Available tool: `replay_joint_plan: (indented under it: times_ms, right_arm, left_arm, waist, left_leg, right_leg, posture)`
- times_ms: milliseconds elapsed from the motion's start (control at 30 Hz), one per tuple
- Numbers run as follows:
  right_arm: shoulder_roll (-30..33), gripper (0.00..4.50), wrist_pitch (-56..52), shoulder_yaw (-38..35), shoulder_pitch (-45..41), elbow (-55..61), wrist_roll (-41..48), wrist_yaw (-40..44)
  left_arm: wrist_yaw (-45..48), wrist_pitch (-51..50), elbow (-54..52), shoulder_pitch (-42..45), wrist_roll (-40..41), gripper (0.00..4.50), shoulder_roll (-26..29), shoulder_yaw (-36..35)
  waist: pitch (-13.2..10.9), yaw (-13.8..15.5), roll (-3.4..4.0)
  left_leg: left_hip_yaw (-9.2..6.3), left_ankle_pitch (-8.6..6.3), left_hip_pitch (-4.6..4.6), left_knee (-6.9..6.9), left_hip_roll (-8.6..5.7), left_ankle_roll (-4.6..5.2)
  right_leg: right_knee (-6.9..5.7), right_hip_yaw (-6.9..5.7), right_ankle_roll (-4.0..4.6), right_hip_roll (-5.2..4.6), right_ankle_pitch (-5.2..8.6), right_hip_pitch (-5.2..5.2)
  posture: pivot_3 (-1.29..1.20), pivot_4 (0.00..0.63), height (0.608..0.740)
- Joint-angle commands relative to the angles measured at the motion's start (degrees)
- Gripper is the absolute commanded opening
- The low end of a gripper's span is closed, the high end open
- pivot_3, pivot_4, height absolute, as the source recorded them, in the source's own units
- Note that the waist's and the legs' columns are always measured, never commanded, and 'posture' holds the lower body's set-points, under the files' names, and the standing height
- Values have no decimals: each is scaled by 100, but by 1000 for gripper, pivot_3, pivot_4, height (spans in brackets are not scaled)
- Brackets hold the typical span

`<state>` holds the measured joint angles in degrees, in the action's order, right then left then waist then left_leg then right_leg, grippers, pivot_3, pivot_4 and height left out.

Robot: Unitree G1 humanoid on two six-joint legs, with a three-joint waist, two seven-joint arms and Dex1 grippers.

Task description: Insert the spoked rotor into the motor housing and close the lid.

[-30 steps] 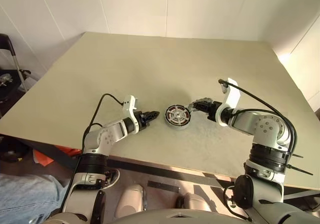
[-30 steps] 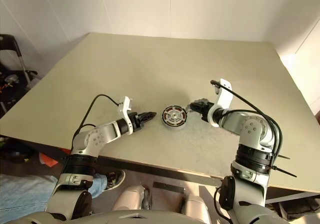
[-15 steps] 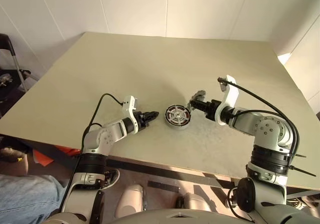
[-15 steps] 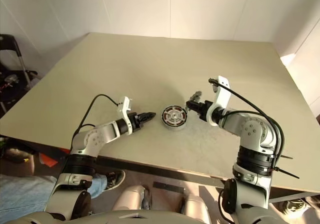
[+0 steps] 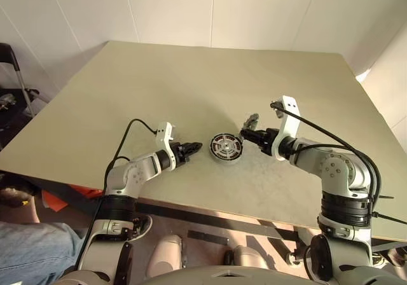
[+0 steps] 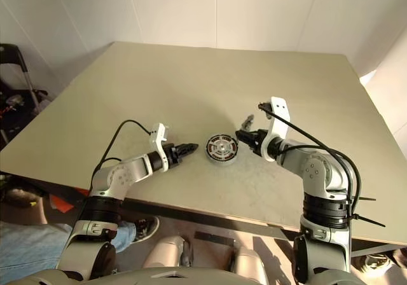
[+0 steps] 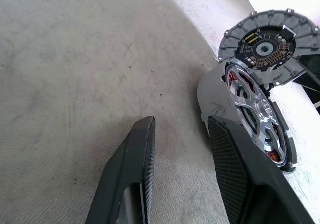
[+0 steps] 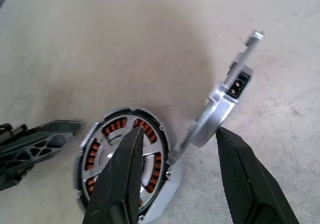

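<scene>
The motor housing (image 5: pixel 226 148) lies flat on the table (image 5: pixel 191 81), its coppery windings (image 8: pixel 92 154) circling the spoked rotor (image 7: pixel 255 109) that sits inside it. My right gripper (image 5: pixel 249 132) is just right of the housing, part open at the silver-grey lid (image 7: pixel 265 46). The lid (image 8: pixel 217 114) stands on edge, tilted, with its lower rim at the housing's right rim. My left gripper (image 5: pixel 196 147) rests low at the housing's left side. It is open with nothing between its fingers (image 7: pixel 140 154), and one fingertip is close to the housing wall.
The table's front edge (image 5: pixel 191 205) runs just below both arms. A dark wheeled frame (image 5: pixel 13 88) stands off the left side. A person's jeans-clad leg (image 5: pixel 25 250) shows below the front left corner.
My right wrist has rolled and shifted slightly left, and the lid has risen from low by the fingers to standing up on edge. The left arm and the housing have not moved.
</scene>
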<state>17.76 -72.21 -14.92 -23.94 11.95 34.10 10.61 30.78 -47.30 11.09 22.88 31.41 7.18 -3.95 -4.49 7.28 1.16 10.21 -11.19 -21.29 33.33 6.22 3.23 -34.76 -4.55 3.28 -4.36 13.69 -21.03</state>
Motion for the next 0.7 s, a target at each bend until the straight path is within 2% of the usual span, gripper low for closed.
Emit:
replay_joint_plan:
  times_ms: [33, 133, 267, 567, 700]
  right_arm:
    - [-36, 2487, 208, -63, -237, -130, -150, -146]
    - [-40, 2487, 247, -98, -290, -230, -218, -194]
    - [7, 1313, 250, -83, -319, -209, -211, -133]
    - [84, 1313, 240, -81, -217, -104, -200, -59]
    - [224, 1313, 493, 17, -98, 89, -170, 226]
  left_arm:
    - [42, 94, -51, 129, -9, 1770, 7, 13]
    - [40, 108, -56, 108, -26, 1770, 1, 19]
    - [38, 123, -65, 72, -40, 1770, 1, 25]
    - [47, 140, -53, 78, -47, 1770, 3, 33]
    - [58, 150, -37, 85, -55, 1770, 19, 36]
  waist:
    - [0, -4, 0]
    - [0, -8, 0]
    - [0, -6, 0]
    - [0, -5, 0]
    - [0, -4, 0]
  left_leg:
    - [0, -1, -1, 1, 0, 2]
    - [0, -1, -1, 2, 0, 3]
    - [0, -3, -1, 3, 0, 5]
    - [0, -5, -1, 5, 0, 9]
    - [0, -6, -1, 6, 0, 11]
  right_leg:
    - [0, 0, 0, 0, 0, 0]
    - [0, 0, 2, 0, -1, 0]
    - [-1, 0, 3, 0, -2, 1]
    - [0, 0, 3, 0, -2, 2]
    - [0, 0, 3, 0, -2, 2]
  posture:
    - [0, 0, 740]
    - [0, 0, 740]
    - [0, 0, 740]
    - [0, 0, 740]
    - [0, 0, 740]
